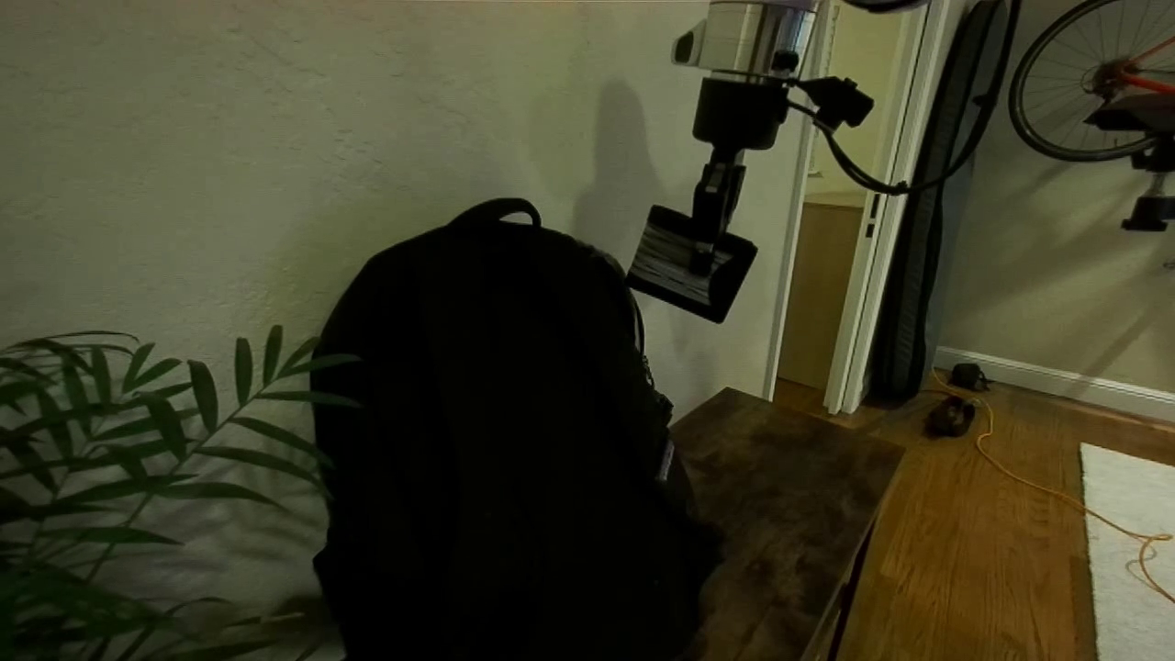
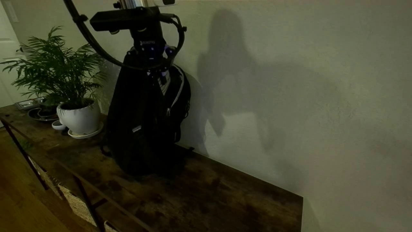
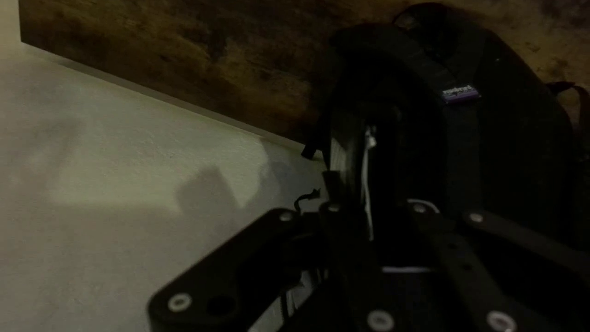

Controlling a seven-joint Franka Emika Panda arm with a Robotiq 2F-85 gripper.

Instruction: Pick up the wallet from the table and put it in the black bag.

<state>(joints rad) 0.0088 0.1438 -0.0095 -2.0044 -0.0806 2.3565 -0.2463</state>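
While a black bag [image 1: 505, 431] stands on a table [image 1: 780, 487], gripper [image 1: 703, 261] clamped on tilted wallet [image 1: 665, 255], near bag's top

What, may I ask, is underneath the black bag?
The black bag stands on the brown table, visible beside its base; the patch directly beneath is covered, so anything there cannot be seen.

Had bag [image 2: 138, 148] standing on table [image 2: 231, 203], near wall [image 2: 347, 135]. In an exterior view, found plant [image 2: 64, 71] in pot [image 2: 80, 119] left of bag, same table. Had wallet [image 1: 672, 262] in gripper [image 1: 703, 261] above table, by bag's top; couldn't tell touching or apart. In an exterior view, saw bike [image 1: 1108, 78] and rug [image 1: 1124, 588] well right of bag.
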